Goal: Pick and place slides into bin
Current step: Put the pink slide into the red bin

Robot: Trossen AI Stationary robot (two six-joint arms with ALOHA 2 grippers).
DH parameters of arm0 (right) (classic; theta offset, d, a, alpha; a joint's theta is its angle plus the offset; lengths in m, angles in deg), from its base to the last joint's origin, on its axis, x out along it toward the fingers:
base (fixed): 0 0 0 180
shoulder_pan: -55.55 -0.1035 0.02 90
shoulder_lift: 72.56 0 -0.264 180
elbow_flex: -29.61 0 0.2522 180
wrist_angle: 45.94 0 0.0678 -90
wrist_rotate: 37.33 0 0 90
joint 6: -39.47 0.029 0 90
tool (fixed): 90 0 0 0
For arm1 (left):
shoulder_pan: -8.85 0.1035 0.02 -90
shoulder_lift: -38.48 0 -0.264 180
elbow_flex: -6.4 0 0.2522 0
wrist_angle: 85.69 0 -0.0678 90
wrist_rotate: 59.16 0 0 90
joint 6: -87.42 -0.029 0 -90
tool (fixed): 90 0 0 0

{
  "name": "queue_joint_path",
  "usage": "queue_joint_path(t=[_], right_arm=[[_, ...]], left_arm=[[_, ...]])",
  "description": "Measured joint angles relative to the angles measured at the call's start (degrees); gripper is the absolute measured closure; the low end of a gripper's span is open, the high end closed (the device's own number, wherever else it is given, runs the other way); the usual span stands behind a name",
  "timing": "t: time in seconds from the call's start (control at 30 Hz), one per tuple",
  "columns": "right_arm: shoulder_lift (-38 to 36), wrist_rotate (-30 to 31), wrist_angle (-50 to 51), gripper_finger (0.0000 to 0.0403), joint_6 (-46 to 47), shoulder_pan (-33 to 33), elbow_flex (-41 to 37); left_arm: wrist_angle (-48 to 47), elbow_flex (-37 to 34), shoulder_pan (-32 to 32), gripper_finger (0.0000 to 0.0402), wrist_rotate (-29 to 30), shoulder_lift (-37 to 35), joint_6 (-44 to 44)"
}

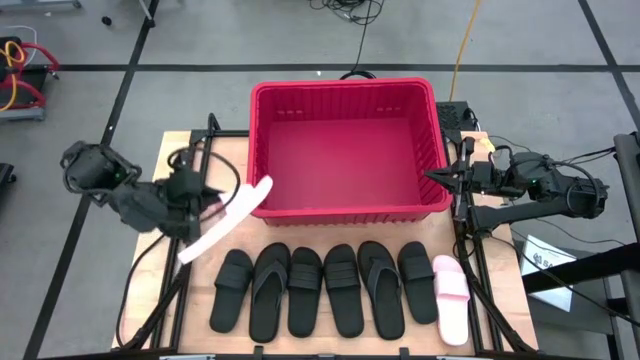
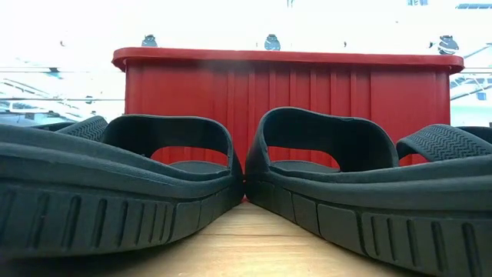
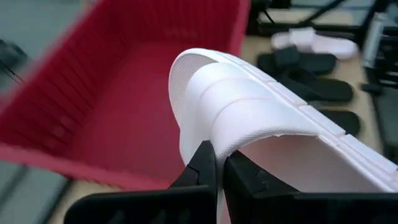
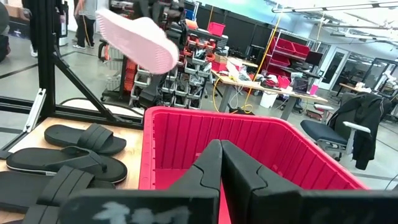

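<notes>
Left gripper (image 1: 205, 203) raised over counter's (image 1: 170, 160) left side, jaws clenched on strap of pale pink wide-strap foam slide (image 1: 226, 218); slide held off counter, tilted, toe end near left front corner of large red ribbed plastic bin (image 1: 345, 92). Bin looks empty inside. Six black slides (image 1: 320, 288) lie side by side in row before bin, second pale pink slide (image 1: 450, 297) at row's right end. Right gripper (image 1: 436, 177) waits at bin's right rim, jaws clenched, grasping nothing.
</notes>
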Motion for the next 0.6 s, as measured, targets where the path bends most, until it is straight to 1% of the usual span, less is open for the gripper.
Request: queue_joint_path(t=[0.27,0.43,0.6], right_arm=[[0.0,0.0,0.0,0.0403,0.0,0.0,0.0],[0.0,0.0,0.0,0.0403,0.0,0.0,0.0],[0.0,0.0,0.0,0.0403,0.0,0.0,0.0]], left_arm=[[12.1,1.7,10.5,0.0401,6.7,0.1,-23.3],[19.3,1.7,18.4,0.0401,10.4,0.7,-35.6],[28.3,1.7,26.5,0.0401,10.7,2.3,-45.8]])
